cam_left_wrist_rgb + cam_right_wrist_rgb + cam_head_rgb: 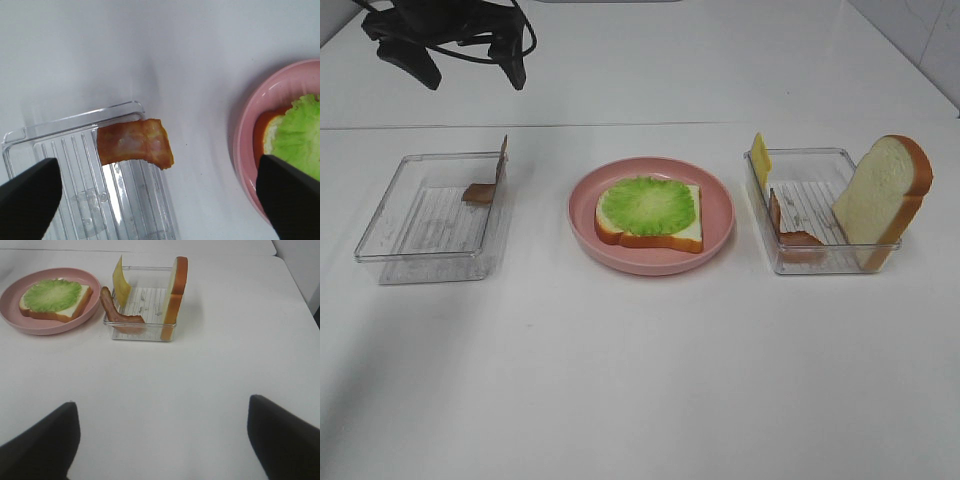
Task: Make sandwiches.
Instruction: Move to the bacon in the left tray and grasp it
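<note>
A bread slice [665, 240] topped with green lettuce [648, 205] lies on the pink plate [718, 215]. One bacon strip [480, 192] leans on the right wall of the left clear tray [390, 228]; in the left wrist view the strip [135, 147] hangs over the tray's rim. The right tray [820, 264] holds a yellow cheese slice [760, 157], a second bacon strip [790, 230] and an upright bread slice [885, 195]. My left gripper [468, 72] is open and empty, held high above the left tray. My right gripper [160, 440] is open and empty, well short of the right tray [142, 332].
The white table ends at a back edge [620, 126] behind the trays. A wide stretch of bare tabletop [640, 380] lies in front of the plate and trays. The plate's rim also shows in the left wrist view [247, 120] and in the right wrist view [20, 320].
</note>
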